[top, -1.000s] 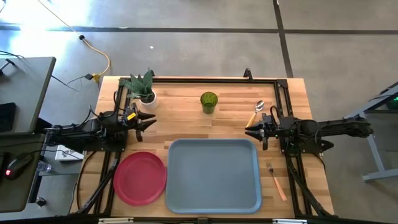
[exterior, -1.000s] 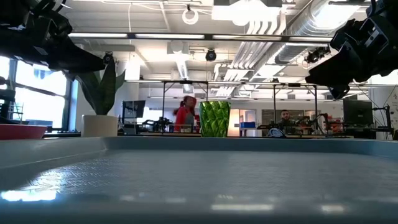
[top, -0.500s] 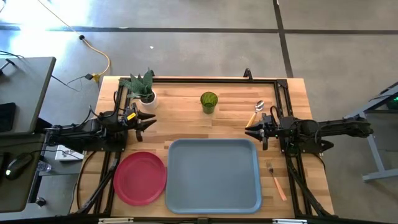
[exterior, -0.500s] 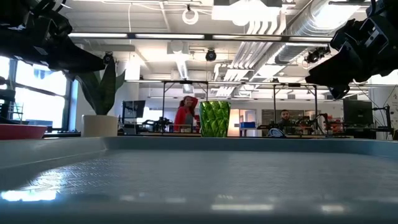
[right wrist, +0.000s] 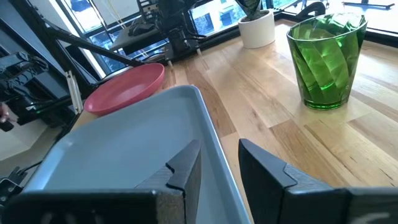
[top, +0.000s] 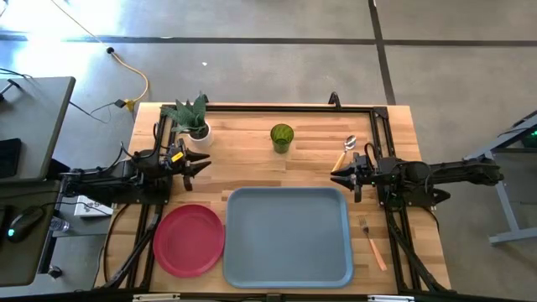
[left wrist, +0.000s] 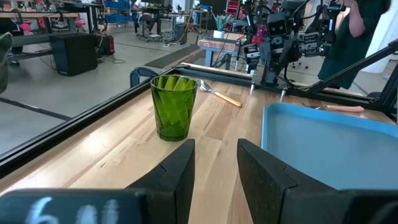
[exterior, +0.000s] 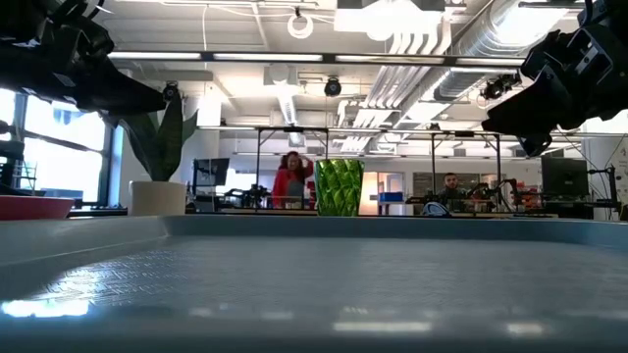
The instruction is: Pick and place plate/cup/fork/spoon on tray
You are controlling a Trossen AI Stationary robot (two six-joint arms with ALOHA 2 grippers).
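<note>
1. Nearest the camera-side edge of the worktop lie the empty tray and, just beside it on the left arm's side, the plate; across the tray, the fork lies with tines pointing away from that edge.
2. At mid-depth both arms hover and face inward: left end effector released, holding nothing — the plate sits close below it, toward the near edge, so this arm is the nearer one.
3. Right end effector likewise spread and empty, just off the tray's far corner.
4. Farther back, the cup stands upright between the arms, and the spoon lies aslant just beyond the right end effector.
5. Farthest, a potted plant stands behind the left arm — it could crowd a reach for the cup.
</note>
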